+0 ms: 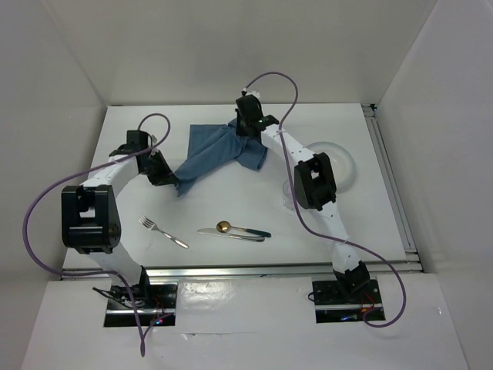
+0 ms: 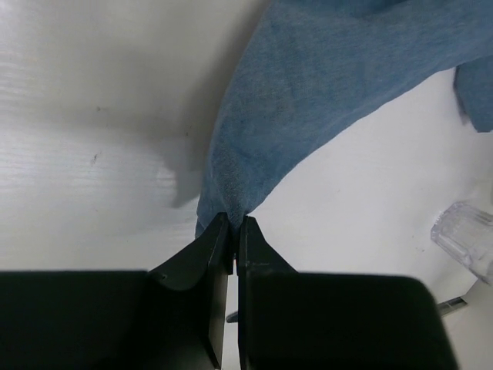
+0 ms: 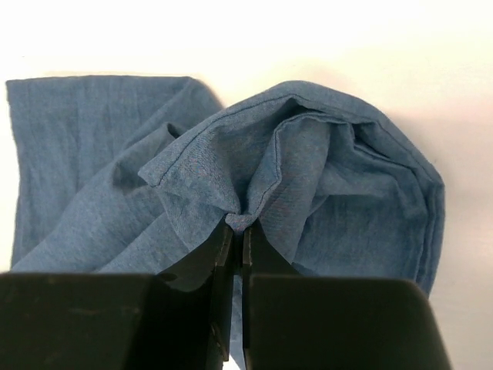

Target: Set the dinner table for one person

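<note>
Under fingers (image 2: 206, 256) pinching placemat (image 2: 323, 92): dinner table (image 2: 92, 154)

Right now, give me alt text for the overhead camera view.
The left gripper and right gripper each pinch one crumpled blue cloth. Nearer the bases lie a fork, knife and spoon on the white table.
</note>
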Controlling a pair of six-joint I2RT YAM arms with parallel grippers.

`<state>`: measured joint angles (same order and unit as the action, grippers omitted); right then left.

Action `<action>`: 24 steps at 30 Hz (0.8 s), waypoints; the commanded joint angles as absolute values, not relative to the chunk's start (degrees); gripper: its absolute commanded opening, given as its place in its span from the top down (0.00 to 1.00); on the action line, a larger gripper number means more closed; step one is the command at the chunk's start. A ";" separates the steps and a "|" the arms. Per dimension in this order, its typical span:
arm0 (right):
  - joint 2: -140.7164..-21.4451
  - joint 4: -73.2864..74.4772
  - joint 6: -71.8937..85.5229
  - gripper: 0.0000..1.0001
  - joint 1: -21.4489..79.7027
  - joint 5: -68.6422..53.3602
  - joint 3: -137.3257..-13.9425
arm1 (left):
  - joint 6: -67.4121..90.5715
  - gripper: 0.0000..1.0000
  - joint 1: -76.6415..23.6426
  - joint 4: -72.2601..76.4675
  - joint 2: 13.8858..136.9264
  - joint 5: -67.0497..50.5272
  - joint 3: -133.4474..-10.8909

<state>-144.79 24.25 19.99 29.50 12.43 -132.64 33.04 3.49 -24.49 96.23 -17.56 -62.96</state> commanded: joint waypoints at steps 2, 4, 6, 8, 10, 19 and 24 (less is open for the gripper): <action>-138.52 19.86 22.84 1.00 27.34 8.62 -134.55 | 32.00 1.00 3.52 -27.24 96.42 -16.35 -71.79; -137.38 19.86 23.46 1.00 26.63 6.78 -137.19 | 31.99 1.00 3.52 -29.78 97.03 -16.35 -78.20; -133.53 18.11 24.08 1.00 25.23 6.15 -135.72 | 31.38 1.00 3.52 -32.24 97.91 -15.82 -86.52; -129.57 16.10 24.08 1.00 24.70 6.15 -132.47 | 31.38 1.00 4.12 -35.57 98.53 -15.82 -91.91; -122.31 12.33 24.60 1.00 24.18 6.15 -124.94 | 30.85 1.00 4.74 -36.82 98.00 -15.82 -97.61; -90.94 1.43 28.28 1.00 22.94 5.63 -82.93 | 31.46 1.00 5.36 -35.16 84.85 -17.75 -84.85; -76.66 -1.84 33.13 1.00 22.94 4.40 -53.56 | 33.31 0.74 5.36 -30.50 77.88 -17.32 -63.92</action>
<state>-80.34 0.64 29.06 22.81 5.17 -65.04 32.01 5.28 -31.75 79.96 -17.26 -70.28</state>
